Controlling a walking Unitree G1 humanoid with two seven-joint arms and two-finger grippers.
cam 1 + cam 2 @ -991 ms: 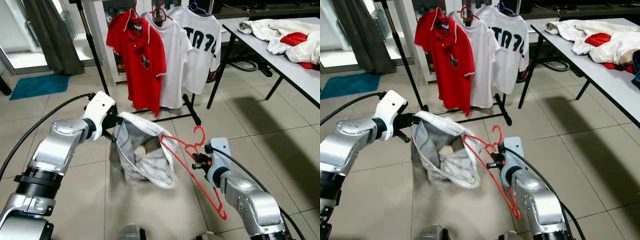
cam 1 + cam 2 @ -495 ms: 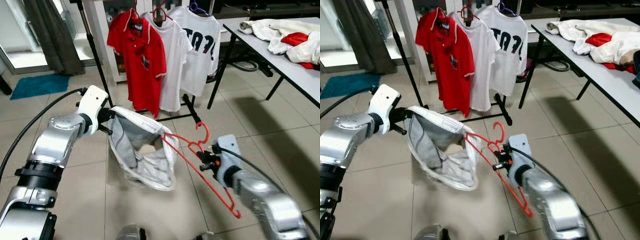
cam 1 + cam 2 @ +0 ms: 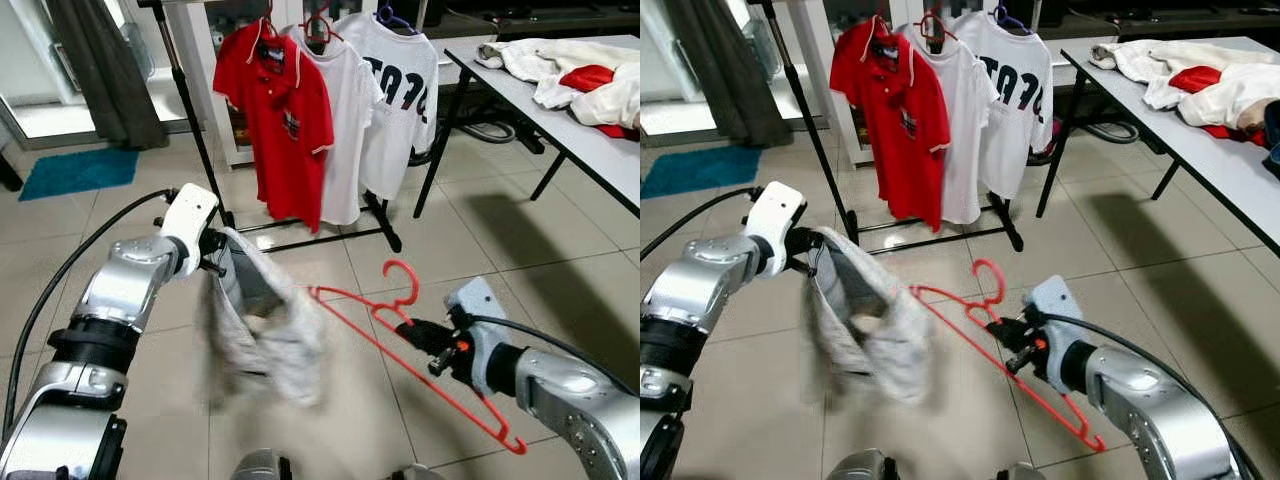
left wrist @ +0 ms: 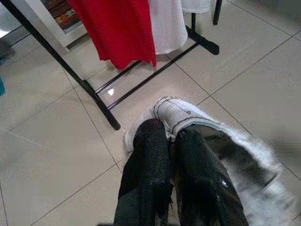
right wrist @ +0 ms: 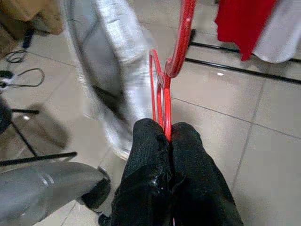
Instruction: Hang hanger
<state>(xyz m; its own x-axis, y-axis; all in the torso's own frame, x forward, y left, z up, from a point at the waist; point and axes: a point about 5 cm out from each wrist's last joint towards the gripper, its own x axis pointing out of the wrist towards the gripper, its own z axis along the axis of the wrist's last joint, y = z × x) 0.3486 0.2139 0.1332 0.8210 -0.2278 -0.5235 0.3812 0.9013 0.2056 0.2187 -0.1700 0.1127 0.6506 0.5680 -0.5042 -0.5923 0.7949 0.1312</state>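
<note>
red hanger (image 3: 405, 352) pinched in right fingers (image 5: 188, 155); left fingers (image 4: 150, 155) pinch grey garment (image 3: 262, 340) edge.

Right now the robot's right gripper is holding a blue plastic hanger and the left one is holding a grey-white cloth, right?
Not quite: the thin plastic hanger is red, not blue, as the left eye view shows. The right gripper does pinch it, and the left gripper does hold the grey-white cloth.

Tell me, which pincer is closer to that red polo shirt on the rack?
Left. The left pincer holds the grey garment just below the red polo shirt; the right pincer, clamping the red hanger, sits farther away.
</note>
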